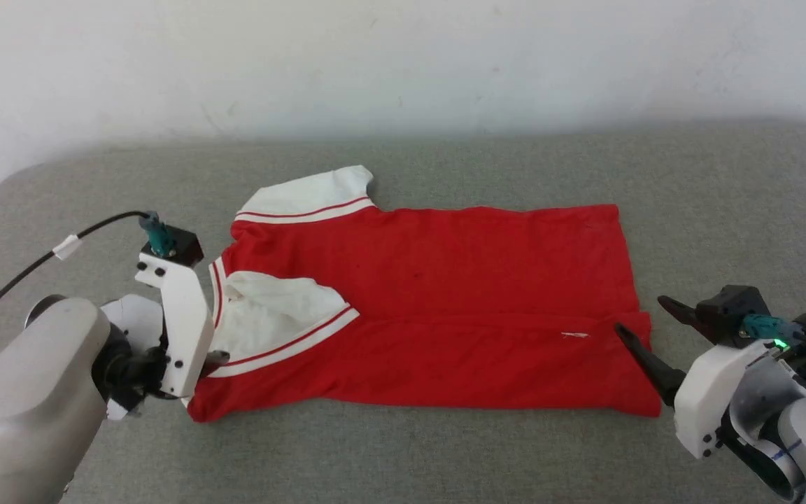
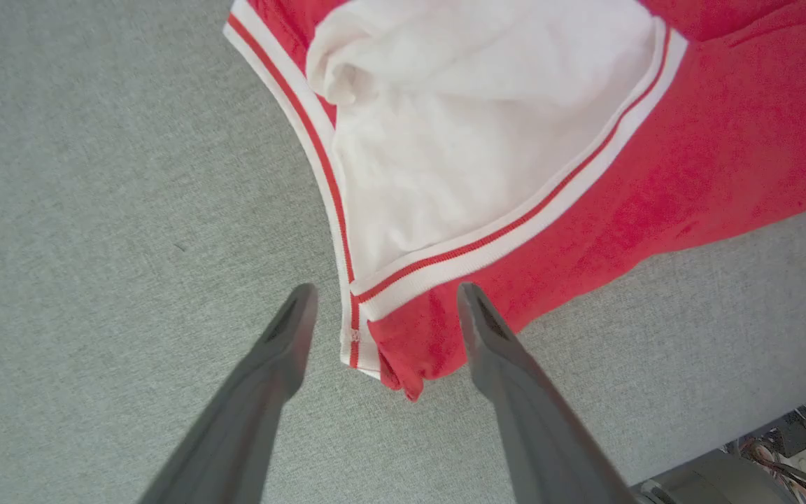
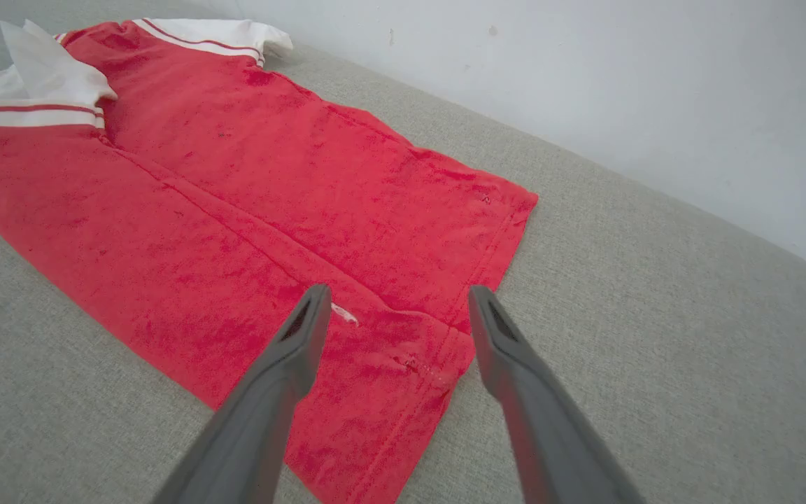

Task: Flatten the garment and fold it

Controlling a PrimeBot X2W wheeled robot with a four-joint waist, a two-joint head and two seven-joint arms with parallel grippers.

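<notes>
The garment (image 1: 445, 280) lies spread on the grey padded table, plain red side up, with its near long edge folded over the body. One white sleeve (image 1: 312, 196) points to the far side and the other (image 1: 270, 315) is folded onto the red. My left gripper (image 2: 387, 288) stands open just above the garment's (image 2: 725, 140) striped sleeve trim at the left corner, gripping nothing. My right gripper (image 1: 641, 313) is open over the hem corner at the right end, and the cloth (image 3: 235, 210) lies loose beneath its fingertips (image 3: 312, 308).
The grey table (image 1: 445, 448) runs back to a white wall (image 1: 403, 63) and has rounded corners. Bare surface surrounds the garment on all sides. A small white tag (image 1: 574, 335) shows near the hem. The table's edge (image 2: 697, 469) and clutter beyond it show in the left wrist view.
</notes>
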